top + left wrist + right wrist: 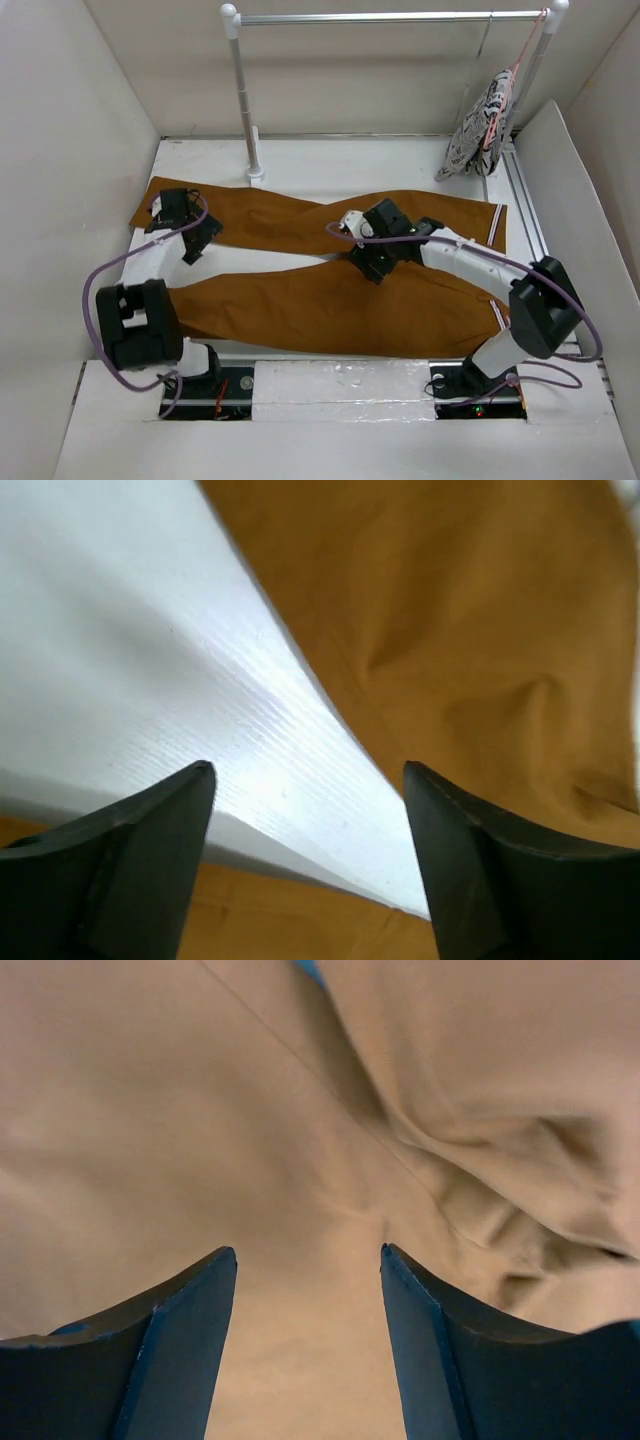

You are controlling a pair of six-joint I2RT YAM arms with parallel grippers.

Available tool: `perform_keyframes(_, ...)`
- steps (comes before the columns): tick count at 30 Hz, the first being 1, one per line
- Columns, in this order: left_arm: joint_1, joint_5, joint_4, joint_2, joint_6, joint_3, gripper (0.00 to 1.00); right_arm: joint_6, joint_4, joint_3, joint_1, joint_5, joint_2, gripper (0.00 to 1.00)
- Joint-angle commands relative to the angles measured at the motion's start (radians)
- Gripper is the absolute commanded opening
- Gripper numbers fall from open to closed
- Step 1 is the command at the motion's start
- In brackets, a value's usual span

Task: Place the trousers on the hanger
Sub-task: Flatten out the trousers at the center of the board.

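The rust-brown trousers [330, 300] lie flat on the white table [330, 160], waistband with striped trim at the right, the legs spread in a V to the left. My left gripper [193, 250] is open and empty over the white gap between the legs, by the far leg's near edge; its wrist view [310, 770] shows cloth [480, 630] on both sides. My right gripper [372, 268] is open just above the crotch; the right wrist view [308, 1252] shows only creased cloth [200, 1110] between the fingers. The hanger shows only as a thin wire [484, 40] hanging from the rail at the back right.
A metal clothes rail [390, 17] on white posts crosses the back. A black-and-white patterned cloth [480, 125] hangs at its right end with a pink line beside it. White walls close in both sides.
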Motion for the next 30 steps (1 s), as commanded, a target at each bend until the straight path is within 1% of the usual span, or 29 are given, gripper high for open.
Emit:
perform_keyframes(1,0.004,-0.075,-0.019,-0.159,0.015,0.032,0.74,0.018,-0.033,0.090,-0.029,-0.036,-0.107,0.65)
perform_keyframes(2,0.004,-0.078,-0.006,-0.205,0.023,0.034,0.74,0.030,-0.032,0.092,-0.054,-0.022,-0.147,0.63)
perform_keyframes(3,0.004,-0.074,0.030,-0.219,0.023,0.033,0.73,0.041,-0.027,0.087,-0.075,-0.011,-0.171,0.59)
perform_keyframes(4,-0.005,-0.068,0.038,-0.228,0.014,0.039,0.71,0.064,-0.013,0.070,-0.104,-0.025,-0.188,0.50)
perform_keyframes(5,-0.023,-0.053,0.038,-0.231,0.003,0.046,0.70,0.078,-0.006,0.055,-0.143,-0.049,-0.226,0.26)
perform_keyframes(6,-0.043,-0.046,0.038,-0.231,0.004,0.055,0.68,0.090,0.010,0.035,-0.222,-0.093,-0.249,0.13)
perform_keyframes(7,-0.090,-0.037,0.035,-0.228,0.003,0.069,0.64,0.124,0.033,-0.009,-0.268,-0.114,-0.269,0.01)
perform_keyframes(8,-0.124,-0.036,0.032,-0.233,0.001,0.075,0.62,0.144,0.043,-0.031,-0.316,-0.126,-0.295,0.00)
perform_keyframes(9,-0.170,-0.042,0.043,-0.240,0.015,0.077,0.59,0.162,0.056,-0.057,-0.421,-0.144,-0.349,0.00)
perform_keyframes(10,-0.224,-0.055,0.055,-0.252,0.023,0.075,0.54,0.207,0.083,-0.107,-0.483,-0.152,-0.377,0.00)
perform_keyframes(11,-0.352,-0.090,0.063,-0.265,0.026,0.077,0.54,0.230,0.099,-0.132,-0.547,-0.170,-0.401,0.12)
perform_keyframes(12,-0.423,-0.110,0.085,-0.265,0.036,0.082,0.53,0.245,0.121,-0.156,-0.674,-0.228,-0.441,0.20)
perform_keyframes(13,-0.501,-0.190,0.089,-0.257,0.038,0.103,0.53,0.267,0.152,-0.181,-0.733,-0.247,-0.454,0.29)
perform_keyframes(14,-0.664,-0.241,0.084,-0.222,0.035,0.123,0.52,0.300,0.172,-0.215,-0.782,-0.262,-0.457,0.48)
perform_keyframes(15,-0.740,-0.281,0.063,-0.201,0.036,0.149,0.50,0.305,0.192,-0.226,-0.825,-0.287,-0.455,0.55)
perform_keyframes(16,-0.808,-0.360,0.052,-0.173,0.035,0.196,0.49,0.305,0.194,-0.227,-0.899,-0.270,-0.422,0.59)
perform_keyframes(17,-0.863,-0.390,0.035,-0.124,0.024,0.221,0.49,0.305,0.183,-0.209,-0.939,-0.255,-0.397,0.64)
perform_keyframes(18,-0.941,-0.400,0.018,-0.101,0.015,0.236,0.49,0.298,0.183,-0.195,-0.980,-0.281,-0.368,0.66)
perform_keyframes(19,-0.965,-0.391,0.018,-0.089,0.003,0.250,0.49,0.285,0.186,-0.180,-1.015,-0.279,-0.299,0.67)
perform_keyframes(20,-0.980,-0.375,0.018,-0.073,-0.011,0.247,0.49,0.281,0.185,-0.155,-1.090,-0.272,-0.265,0.69)
perform_keyframes(21,-1.000,-0.349,0.050,-0.076,-0.016,0.229,0.50,0.281,0.198,-0.123,-1.126,-0.287,-0.235,0.70)
perform_keyframes(22,-1.000,-0.297,0.075,-0.084,-0.019,0.179,0.50,0.282,0.215,-0.112,-1.160,-0.289,-0.202,0.71)
perform_keyframes(23,-1.013,-0.272,0.098,-0.110,-0.037,0.149,0.51,0.281,0.221,-0.102,-1.222,-0.295,-0.138,0.72)
perform_keyframes(24,-1.013,-0.243,0.150,-0.125,-0.042,0.117,0.51,0.281,0.243,-0.106,-1.249,-0.328,-0.110,0.73)
perform_keyframes(25,-1.023,-0.197,0.179,-0.143,-0.046,0.055,0.51,0.297,0.323,-0.118,-1.270,-0.370,-0.086,0.74)
perform_keyframes(26,-1.034,-0.172,0.228,-0.192,-0.063,0.004,0.52,0.311,0.348,-0.112,-1.324,-0.466,0.006,0.75)
perform_keyframes(27,-1.034,-0.172,0.228,-0.193,-0.063,0.003,0.52,0.311,0.349,-0.112,-1.324,-0.482,0.006,0.75)
perform_keyframes(28,-1.043,-0.145,0.247,-0.206,-0.068,-0.041,0.52,0.290,0.343,-0.080,-1.324,-0.482,0.029,0.76)
perform_keyframes(30,-1.043,-0.108,0.285,-0.237,-0.068,-0.079,0.52,0.246,0.329,-0.050,-1.324,-0.451,0.078,0.78)
